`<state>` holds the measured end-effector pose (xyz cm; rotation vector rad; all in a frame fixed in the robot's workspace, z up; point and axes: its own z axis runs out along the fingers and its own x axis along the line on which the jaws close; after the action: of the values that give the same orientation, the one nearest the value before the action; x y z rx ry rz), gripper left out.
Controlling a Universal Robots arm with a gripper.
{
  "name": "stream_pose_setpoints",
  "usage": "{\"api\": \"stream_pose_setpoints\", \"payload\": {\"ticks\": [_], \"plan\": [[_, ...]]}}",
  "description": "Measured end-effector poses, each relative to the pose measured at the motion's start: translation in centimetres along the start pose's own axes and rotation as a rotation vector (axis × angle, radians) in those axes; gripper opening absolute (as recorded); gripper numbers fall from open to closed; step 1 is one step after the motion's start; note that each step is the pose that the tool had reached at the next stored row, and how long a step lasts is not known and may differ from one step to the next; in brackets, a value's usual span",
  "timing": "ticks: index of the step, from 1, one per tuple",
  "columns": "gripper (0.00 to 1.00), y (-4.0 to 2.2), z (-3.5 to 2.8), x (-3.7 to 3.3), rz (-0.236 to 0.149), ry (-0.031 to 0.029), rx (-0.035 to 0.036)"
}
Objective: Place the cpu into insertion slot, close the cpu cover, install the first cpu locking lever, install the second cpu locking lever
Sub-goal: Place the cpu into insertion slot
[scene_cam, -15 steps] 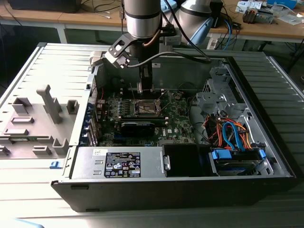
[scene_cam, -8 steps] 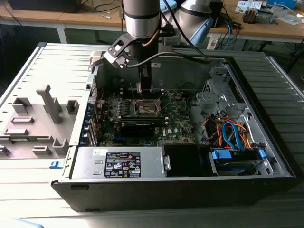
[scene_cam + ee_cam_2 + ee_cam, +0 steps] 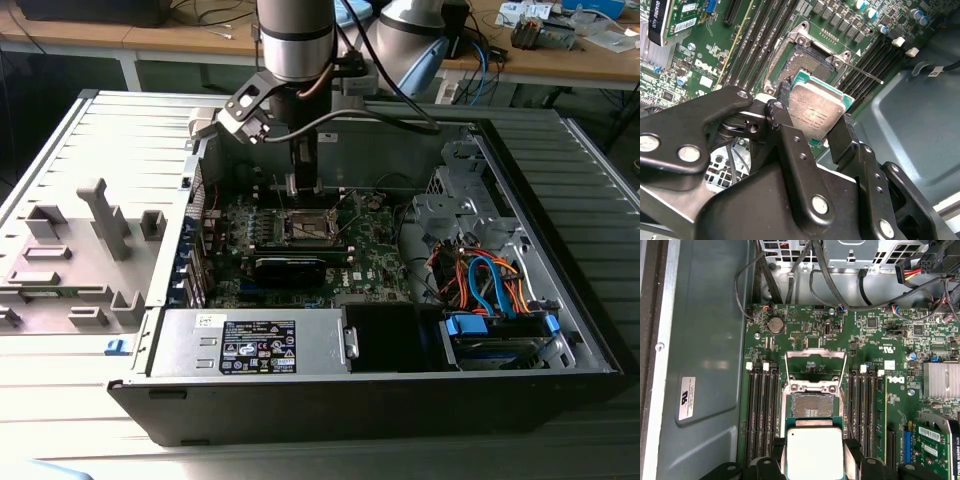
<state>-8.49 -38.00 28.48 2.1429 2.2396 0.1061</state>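
exterior view, from its left to its right:

1. pale grey moulded plastic fixture tray (image 3: 70, 265), on the ribbed grey surface (image 3: 600, 190). it carries upright pegs and small blocks.
2. open black-and-silver desktop computer case (image 3: 350, 405), lying on its side on the same surface. contents:
   - silver box-shaped power supply (image 3: 250, 345) with a printed label, along the near wall.
   - green circuit board (image 3: 385, 260) on the case floor, carrying a long black card (image 3: 290, 268) and the small square silver-rimmed insertion slot (image 3: 310, 228).
   - grey robot arm (image 3: 295, 40), reaching down into the case, with its jaws directly over the slot.
   - grey metal drive cage (image 3: 455, 205).
   - bundle of orange, blue and red cables (image 3: 490, 280), above a blue drive caddy (image 3: 500, 328).

in both wrist views:

3. small flat square silvery-grey cpu (image 3: 817, 112) (image 3: 814, 452), clamped by two opposite edges between the black jaws. it is held just above the insertion slot (image 3: 807, 62) (image 3: 811, 405) and is not seated in it.
4. the slot's dark centre lies exposed.
5. thin square silver metal cpu cover (image 3: 815, 355) stands raised at the slot's edge away from the cpu.
6. thin silver wire lever (image 3: 865, 74) stands free beside the slot.
7. long narrow black memory slots (image 3: 762, 410) flank the slot on both sides.
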Motion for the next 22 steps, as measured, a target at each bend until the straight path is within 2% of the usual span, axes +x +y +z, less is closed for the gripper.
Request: {"api": "stream_pose_setpoints", "payload": {"ticks": [22], "plan": [[0.55,-0.59,0.28,0.05,0.0,0.0,0.0]]}}
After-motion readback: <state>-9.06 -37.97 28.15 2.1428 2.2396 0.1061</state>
